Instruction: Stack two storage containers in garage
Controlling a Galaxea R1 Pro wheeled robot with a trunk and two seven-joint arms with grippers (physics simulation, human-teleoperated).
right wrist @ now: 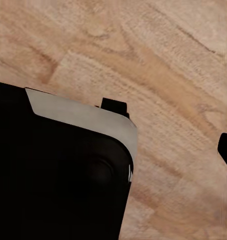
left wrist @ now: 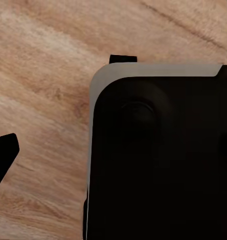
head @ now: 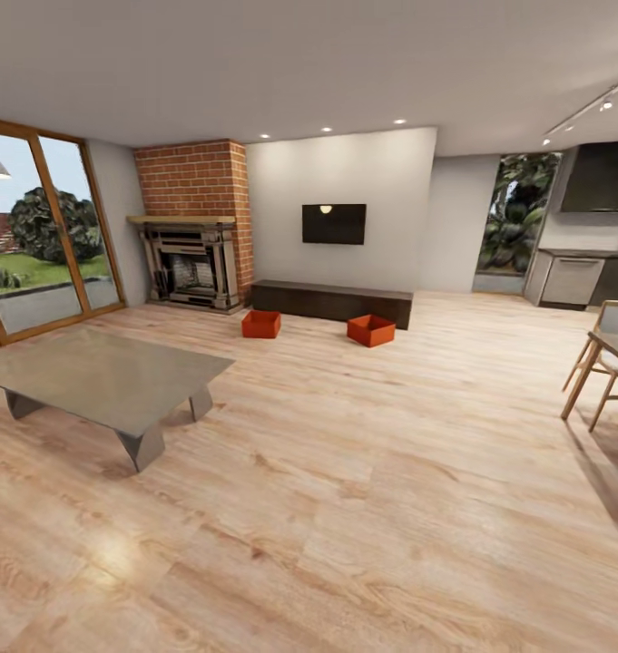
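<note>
A home's living room: brick fireplace, wall TV, low cabinet, wood-plank floor.

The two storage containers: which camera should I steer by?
The head view. Both storage containers sit on the wood floor before the long dark cabinet, one at left, one at right, apart from each other. The wrist views give wood floor and the robot's dark body, no help with them.

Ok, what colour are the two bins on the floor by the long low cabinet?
Orange-red, both storage containers; best seen in the head view, on the light wood floor.
</note>
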